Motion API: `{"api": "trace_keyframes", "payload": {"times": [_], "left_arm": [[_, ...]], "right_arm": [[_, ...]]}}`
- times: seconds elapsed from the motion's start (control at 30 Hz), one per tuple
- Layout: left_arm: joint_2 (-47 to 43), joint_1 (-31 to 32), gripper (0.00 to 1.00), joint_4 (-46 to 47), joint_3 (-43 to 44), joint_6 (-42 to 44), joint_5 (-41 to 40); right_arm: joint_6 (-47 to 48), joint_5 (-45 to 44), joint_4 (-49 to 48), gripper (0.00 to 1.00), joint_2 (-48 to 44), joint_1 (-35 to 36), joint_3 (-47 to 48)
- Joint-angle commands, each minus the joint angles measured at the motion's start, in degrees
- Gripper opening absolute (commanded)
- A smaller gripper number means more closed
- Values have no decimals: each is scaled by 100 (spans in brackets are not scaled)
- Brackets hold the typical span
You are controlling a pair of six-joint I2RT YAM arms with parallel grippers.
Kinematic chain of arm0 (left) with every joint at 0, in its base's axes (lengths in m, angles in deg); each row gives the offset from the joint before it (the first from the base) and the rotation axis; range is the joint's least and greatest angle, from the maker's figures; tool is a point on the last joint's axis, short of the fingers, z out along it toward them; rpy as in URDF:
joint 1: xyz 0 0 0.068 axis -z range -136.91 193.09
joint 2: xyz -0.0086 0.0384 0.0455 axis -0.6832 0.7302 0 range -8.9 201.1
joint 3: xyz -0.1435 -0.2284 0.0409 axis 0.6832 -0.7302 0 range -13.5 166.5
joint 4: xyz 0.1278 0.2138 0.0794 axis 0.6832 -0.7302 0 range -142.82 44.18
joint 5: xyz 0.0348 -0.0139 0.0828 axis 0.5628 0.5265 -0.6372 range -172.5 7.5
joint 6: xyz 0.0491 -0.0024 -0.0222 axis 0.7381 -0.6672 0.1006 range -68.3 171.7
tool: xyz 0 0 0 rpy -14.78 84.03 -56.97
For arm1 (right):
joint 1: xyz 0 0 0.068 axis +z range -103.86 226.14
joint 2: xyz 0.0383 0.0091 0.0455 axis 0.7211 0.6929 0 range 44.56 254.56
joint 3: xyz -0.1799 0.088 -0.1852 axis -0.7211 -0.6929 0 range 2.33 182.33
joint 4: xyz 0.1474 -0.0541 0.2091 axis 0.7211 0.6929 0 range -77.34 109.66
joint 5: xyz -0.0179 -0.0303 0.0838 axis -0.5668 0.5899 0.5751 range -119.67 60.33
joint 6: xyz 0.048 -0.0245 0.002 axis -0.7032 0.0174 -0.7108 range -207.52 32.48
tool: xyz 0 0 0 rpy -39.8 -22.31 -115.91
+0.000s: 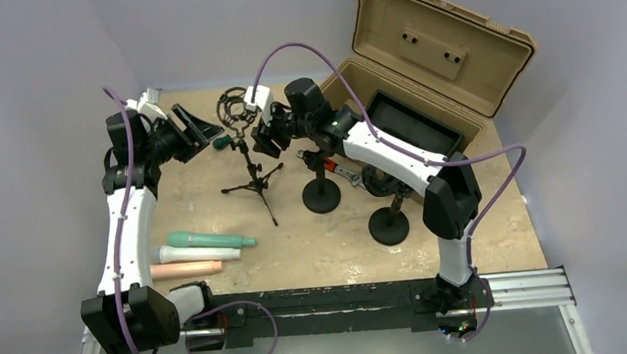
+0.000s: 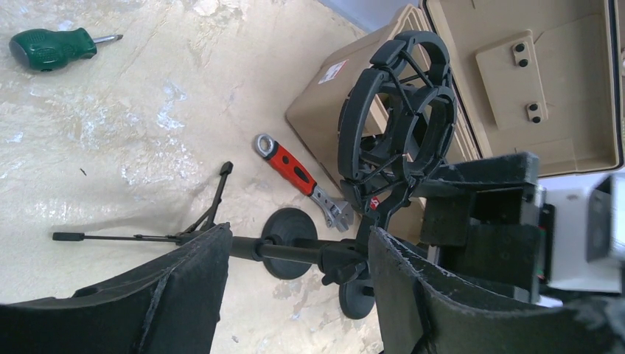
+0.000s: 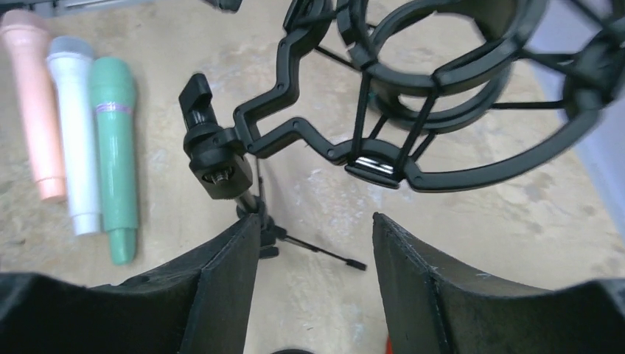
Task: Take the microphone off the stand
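Observation:
A black tripod stand (image 1: 250, 172) carries a ring-shaped shock mount (image 1: 234, 107), and the rings hold no microphone in any view. Three microphones lie side by side at the front left: green (image 1: 209, 239), white (image 1: 194, 254) and peach (image 1: 186, 270). My left gripper (image 1: 197, 131) is open just left of the mount, and in the left wrist view (image 2: 298, 232) its jaws are short of the stand's pole (image 2: 295, 252) without touching it. My right gripper (image 1: 261, 139) is open and empty just right of the mount (image 3: 442, 81), with its jaws (image 3: 317, 217) below the rings.
An open tan toolbox (image 1: 420, 75) stands at the back right. Two round-base stands (image 1: 322, 195) (image 1: 390, 222) are right of the tripod, with a red wrench (image 1: 339, 171) between them. A green screwdriver (image 1: 223, 140) lies by the mount.

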Motion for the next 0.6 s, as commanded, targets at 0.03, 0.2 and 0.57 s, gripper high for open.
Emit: {"api": "trace_keyframes", "payload": {"times": [0.03, 0.2, 0.57], "left_arm": [[-133, -54, 66, 252, -23, -27, 147], [-132, -56, 68, 328, -50, -71, 215], [-114, -95, 68, 414, -92, -147, 299]], "right_arm": [[153, 1431, 953, 55, 383, -184, 523], [189, 1595, 919, 54, 574, -189, 609], [81, 1218, 449, 48, 612, -188, 353]]}}
